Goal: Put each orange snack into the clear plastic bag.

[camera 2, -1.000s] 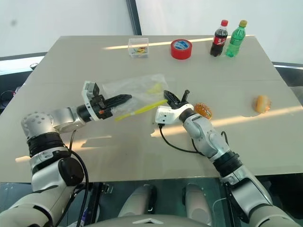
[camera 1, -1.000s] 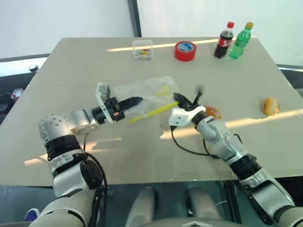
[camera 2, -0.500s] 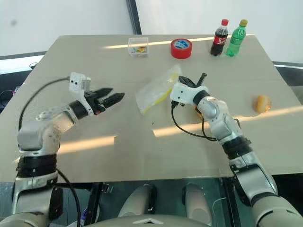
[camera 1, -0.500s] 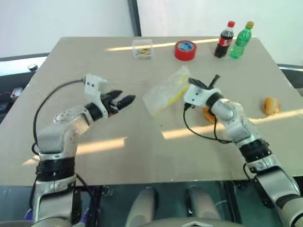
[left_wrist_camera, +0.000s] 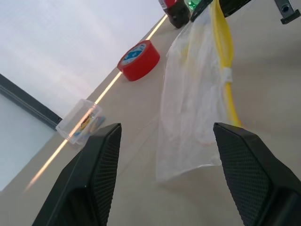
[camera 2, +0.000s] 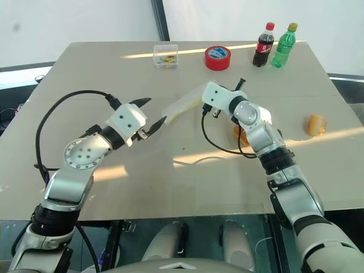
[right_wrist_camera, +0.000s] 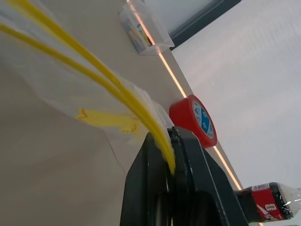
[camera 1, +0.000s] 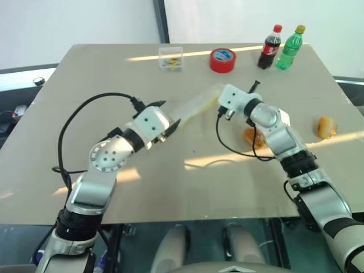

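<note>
The right hand sits above the tabletop, its two black fingers pinched tight on the yellow-green seal strip of the clear plastic bag, which hangs from that grip. The right forearm runs back from the bag toward the tabletop's near right edge, elbow bent. The left hand is just beside the bag's free end, its fingers spread wide on either side of it without touching. The left arm bends sharply at the elbow on the side away from the bag.
</note>
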Motion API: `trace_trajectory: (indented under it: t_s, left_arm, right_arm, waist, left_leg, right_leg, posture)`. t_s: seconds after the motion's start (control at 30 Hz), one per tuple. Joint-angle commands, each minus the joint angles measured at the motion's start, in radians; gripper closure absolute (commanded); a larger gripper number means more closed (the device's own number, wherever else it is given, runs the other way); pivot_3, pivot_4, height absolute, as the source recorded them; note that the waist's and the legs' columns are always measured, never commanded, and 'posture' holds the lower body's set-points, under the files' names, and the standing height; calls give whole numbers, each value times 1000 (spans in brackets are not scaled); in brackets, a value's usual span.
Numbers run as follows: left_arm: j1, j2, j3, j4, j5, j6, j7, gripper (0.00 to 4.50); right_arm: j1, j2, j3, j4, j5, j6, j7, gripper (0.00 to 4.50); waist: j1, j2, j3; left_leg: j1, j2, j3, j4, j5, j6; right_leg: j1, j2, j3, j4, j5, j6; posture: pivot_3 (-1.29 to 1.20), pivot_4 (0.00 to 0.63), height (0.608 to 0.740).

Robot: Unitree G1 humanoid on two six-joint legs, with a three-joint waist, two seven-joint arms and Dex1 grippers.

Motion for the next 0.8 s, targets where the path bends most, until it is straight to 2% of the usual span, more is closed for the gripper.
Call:
trace_trajectory:
  t_s: [0.03,0.43,0.53,0.7,0.8]
  left_arm:
    - [11,2,-28,-51,43,-31,-2,1210]
    - [-32,-38,-106,46,168,-38,22,1210]
    - [-49,-62,-109,76,172,-51,23,2034]
    - [-59,-80,-101,103,176,-81,16,4404]
    - [-62,-84,-81,109,177,-87,26,4465]
  right_arm:
    - [-27,2,-20,-43,16,8,4,4500]
    - [-6,6,-14,-116,20,55,23,4500]
    - [2,7,-11,-135,20,67,27,4500]
    - [12,5,-6,-155,15,83,31,4500]
    - [32,-5,2,-172,6,91,39,4500]
  waist:
    - [0,0,0]
    - [0,0,0]
    - [0,0,0]
    - [0,0,0]
    - [0,0,0]
  left_leg:
    - [0,0,0,0,0,0]
    - [0,-1,0,1,0,0]
    - [0,-1,0,1,0,0]
    - [0,-1,0,1,0,0]
    - [0,-1,-1,1,0,0]
  right_leg:
    - [0,0,0,0,0,0]
    - [0,1,0,1,0,0]
    - [0,1,0,1,0,0]
    - [0,1,0,1,0,0]
    - [0,1,0,2,0,0]
  posture:
    - [0,150,740]
    - [0,150,740]
    - [0,150,740]
    - [0,150,740]
    - [0,150,740]
